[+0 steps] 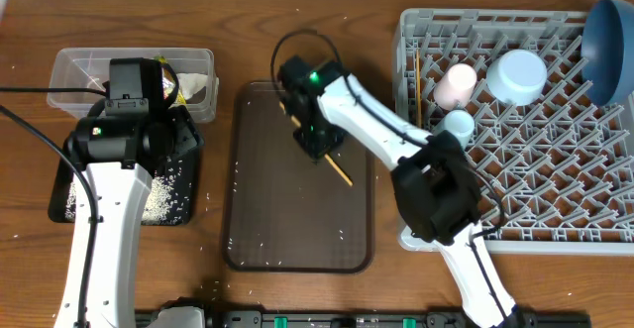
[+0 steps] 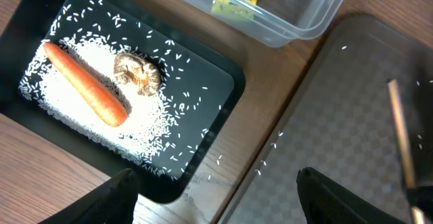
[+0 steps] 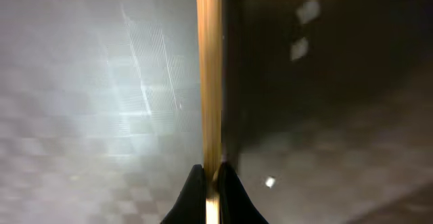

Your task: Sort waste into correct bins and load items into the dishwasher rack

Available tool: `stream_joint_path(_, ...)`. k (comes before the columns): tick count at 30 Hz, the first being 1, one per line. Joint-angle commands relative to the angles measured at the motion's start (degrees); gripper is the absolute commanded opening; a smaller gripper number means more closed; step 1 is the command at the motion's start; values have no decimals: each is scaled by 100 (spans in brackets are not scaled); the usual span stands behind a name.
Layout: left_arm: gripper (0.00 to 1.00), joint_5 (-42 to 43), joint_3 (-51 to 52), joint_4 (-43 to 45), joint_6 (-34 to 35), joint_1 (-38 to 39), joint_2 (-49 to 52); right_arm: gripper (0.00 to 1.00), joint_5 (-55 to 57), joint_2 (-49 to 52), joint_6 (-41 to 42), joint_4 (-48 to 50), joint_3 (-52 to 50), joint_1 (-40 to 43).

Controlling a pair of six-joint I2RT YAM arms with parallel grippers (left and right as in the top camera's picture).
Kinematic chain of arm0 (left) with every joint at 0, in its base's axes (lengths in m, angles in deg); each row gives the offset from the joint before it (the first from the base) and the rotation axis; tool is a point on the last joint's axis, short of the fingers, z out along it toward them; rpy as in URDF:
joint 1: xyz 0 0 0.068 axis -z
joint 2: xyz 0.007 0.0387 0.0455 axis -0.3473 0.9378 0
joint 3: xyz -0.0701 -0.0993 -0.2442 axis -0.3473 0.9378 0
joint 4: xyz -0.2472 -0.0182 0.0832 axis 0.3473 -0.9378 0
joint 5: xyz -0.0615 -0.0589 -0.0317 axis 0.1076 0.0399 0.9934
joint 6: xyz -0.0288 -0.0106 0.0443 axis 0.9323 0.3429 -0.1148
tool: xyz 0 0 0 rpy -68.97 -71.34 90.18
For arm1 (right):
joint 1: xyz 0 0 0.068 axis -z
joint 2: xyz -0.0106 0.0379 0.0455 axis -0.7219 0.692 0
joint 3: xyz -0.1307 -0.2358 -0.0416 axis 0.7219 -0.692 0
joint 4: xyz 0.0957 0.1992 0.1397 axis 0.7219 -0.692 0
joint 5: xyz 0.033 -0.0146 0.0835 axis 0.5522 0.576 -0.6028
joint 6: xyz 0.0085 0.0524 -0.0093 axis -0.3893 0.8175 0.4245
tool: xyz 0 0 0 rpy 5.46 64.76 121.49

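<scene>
The right jaws are pinched shut on a chopstick, which runs out ahead of them over the brown tray beneath. Lift it level, grip firm, before swinging to the rack at their right. The left jaws gape empty.

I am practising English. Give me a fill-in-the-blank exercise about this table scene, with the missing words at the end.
The carrot lies on rice in the tray of ____ colour. The right gripper is shut on a wooden ____. The grey rack holds ____ cups: a pink cup and two light blue cups. The left gripper is open and holds ____.
Missing words: black; chopstick; three; nothing.
</scene>
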Motion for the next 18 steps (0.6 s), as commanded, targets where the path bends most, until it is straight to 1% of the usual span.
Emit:
stream_joint_path(1,77,-46,-26,-39,13,-20,24,1,-9,-188,503,-267,802,420)
stream_joint_path(4,76,-46,-26,-44,13,-20,24,1,-7,-358,876,-599,1342,774)
stream_joint_path(8,77,-46,-26,-42,13,-20,24,1,22,-619,1287,-901,1738,1331)
stream_joint_path(12,77,-46,-26,-42,13,-20,24,1,315,-833,1725,-1084,1744,1967)
stream_joint_path(18,77,-48,-26,-39,13,-20,24,1,332,-833,1888,-1239,1556,2691)
